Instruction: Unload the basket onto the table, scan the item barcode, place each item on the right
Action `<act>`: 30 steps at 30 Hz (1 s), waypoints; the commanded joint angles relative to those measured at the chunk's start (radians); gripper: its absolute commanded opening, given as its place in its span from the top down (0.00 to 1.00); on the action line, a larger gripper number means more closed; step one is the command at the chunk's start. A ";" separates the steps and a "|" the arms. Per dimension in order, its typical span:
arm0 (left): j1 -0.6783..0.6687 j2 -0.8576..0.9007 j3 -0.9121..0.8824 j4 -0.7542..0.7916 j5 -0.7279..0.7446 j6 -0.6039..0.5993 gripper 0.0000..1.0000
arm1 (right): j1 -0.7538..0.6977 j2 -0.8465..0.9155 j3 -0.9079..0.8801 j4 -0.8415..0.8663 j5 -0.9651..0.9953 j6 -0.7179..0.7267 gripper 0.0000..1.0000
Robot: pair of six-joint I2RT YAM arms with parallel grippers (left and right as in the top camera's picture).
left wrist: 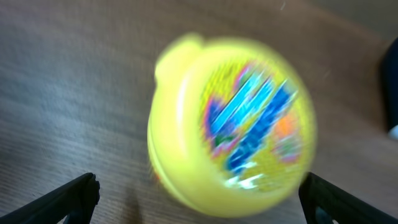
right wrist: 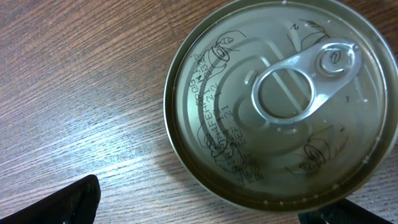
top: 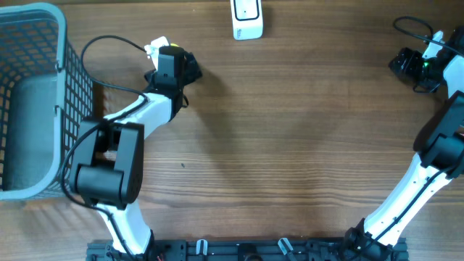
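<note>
A round yellow container point(left wrist: 230, 124) with a blue and orange printed lid fills the left wrist view, blurred, standing on the wood. My left gripper point(left wrist: 199, 202) is open, with a dark fingertip on either side of the container and neither touching it. From overhead only a yellow-white edge of the container point(top: 155, 48) shows past the left gripper point(top: 168, 59). A silver tin can point(right wrist: 280, 102) with a pull ring lies under my right gripper point(right wrist: 208, 208), which is open around its near rim. No barcode shows in any view.
A white box-shaped device point(top: 246, 19) stands at the far edge of the table, in the middle. A grey mesh basket point(top: 58, 43) sits at the left edge, beside the left arm. Black cables trail from both wrists.
</note>
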 commanded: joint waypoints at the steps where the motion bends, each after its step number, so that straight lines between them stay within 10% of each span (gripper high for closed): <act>1: 0.000 0.043 0.001 0.004 0.013 0.019 0.00 | 0.001 -0.089 -0.011 0.000 0.048 0.022 0.00; 15: 0.000 0.049 0.001 0.031 0.013 0.019 0.00 | -0.098 -0.115 -0.012 -0.077 0.273 0.043 0.00; 30: 0.000 0.077 0.001 0.124 0.013 0.019 0.00 | -0.056 -0.272 -0.011 0.005 -0.349 0.032 0.00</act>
